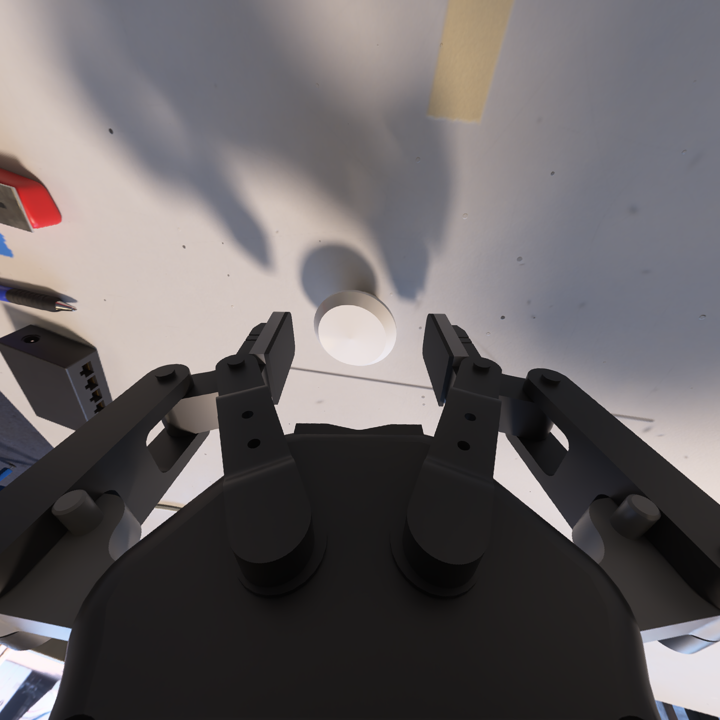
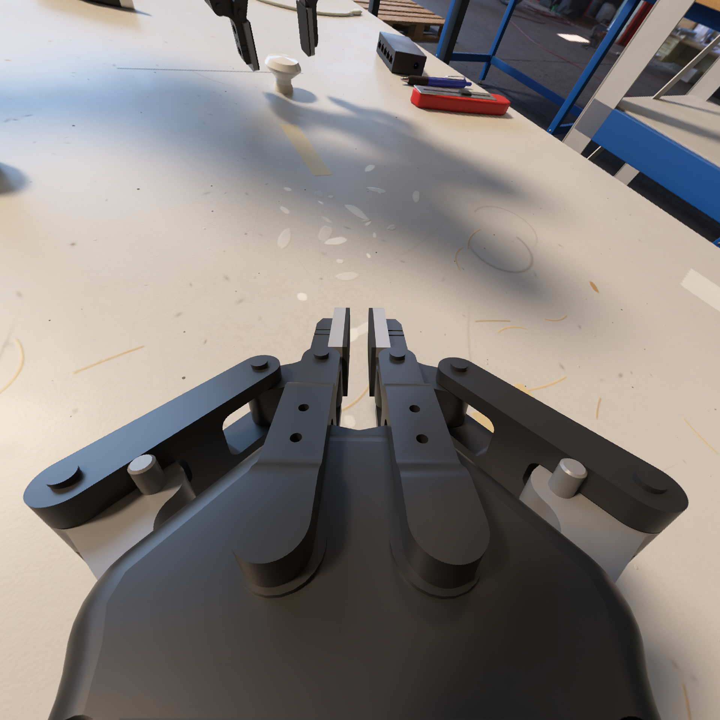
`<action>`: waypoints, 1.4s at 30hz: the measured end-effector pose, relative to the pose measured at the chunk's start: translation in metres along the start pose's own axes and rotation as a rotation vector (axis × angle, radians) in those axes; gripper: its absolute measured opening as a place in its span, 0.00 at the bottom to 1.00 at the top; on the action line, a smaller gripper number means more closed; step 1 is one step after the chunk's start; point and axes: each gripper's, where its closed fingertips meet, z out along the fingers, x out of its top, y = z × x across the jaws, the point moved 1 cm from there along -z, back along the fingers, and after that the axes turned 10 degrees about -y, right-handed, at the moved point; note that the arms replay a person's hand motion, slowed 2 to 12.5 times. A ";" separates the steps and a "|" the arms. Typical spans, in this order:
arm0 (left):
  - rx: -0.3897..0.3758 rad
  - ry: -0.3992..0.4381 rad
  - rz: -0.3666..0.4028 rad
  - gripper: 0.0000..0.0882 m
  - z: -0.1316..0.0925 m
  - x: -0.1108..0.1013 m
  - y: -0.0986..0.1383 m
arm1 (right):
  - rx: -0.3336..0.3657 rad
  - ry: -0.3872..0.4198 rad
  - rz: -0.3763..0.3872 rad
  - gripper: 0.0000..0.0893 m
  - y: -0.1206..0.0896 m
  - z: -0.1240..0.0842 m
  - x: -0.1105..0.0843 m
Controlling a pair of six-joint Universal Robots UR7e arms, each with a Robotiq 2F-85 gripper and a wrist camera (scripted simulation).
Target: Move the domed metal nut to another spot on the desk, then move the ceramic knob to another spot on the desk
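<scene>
Wide pale counter (image 2: 156, 241) here, speckled with dark flecks, thin orange curls and a scatter of whitish flakes, and a strip of tan tape (image 2: 306, 150) lies flat on it. Long soft shadows fall across the middle. Past the far edge there's a workshop floor with blue metal frames (image 2: 502, 46) and a wooden pallet (image 2: 401, 13).

No containers anywhere in view, and no writing that can be read.

The ceramic knob (image 1: 354, 333) stands upright on its stem on the counter, flat white top facing the left wrist camera. The left claw (image 1: 358, 339) hangs directly above it, jaws spread wide, one pad on either side and neither one touching; from the right wrist view the knob (image 2: 283, 72) sits just below those hanging fingertips (image 2: 249, 50).

Off toward the counter's edge: a black box with a row of ports (image 2: 401, 54), a blue pen (image 2: 438, 82) and a red utility knife (image 2: 459, 99), lying close together, well apart from the knob.

The right claw (image 2: 359, 325) is low over bare counter, jaws nearly together with a thin gap showing, gripping nothing.

The domed metal nut doesn't show in either view.
</scene>
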 end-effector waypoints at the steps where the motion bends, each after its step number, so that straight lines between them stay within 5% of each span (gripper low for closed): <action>1: -0.005 -0.005 0.002 0.67 0.001 0.000 0.000 | 0.000 0.000 0.000 0.09 0.000 0.000 0.000; 13: -0.004 -0.045 0.009 0.45 0.013 -0.002 -0.003 | 0.000 0.001 0.001 0.09 0.000 0.000 0.000; 28: 0.027 -0.082 -0.019 0.45 -0.002 -0.009 -0.003 | 0.000 0.001 0.004 0.10 0.001 -0.004 -0.003; 42: 0.094 -0.043 -0.038 0.45 -0.052 -0.007 0.009 | -0.001 0.011 0.018 0.10 0.003 -0.017 -0.010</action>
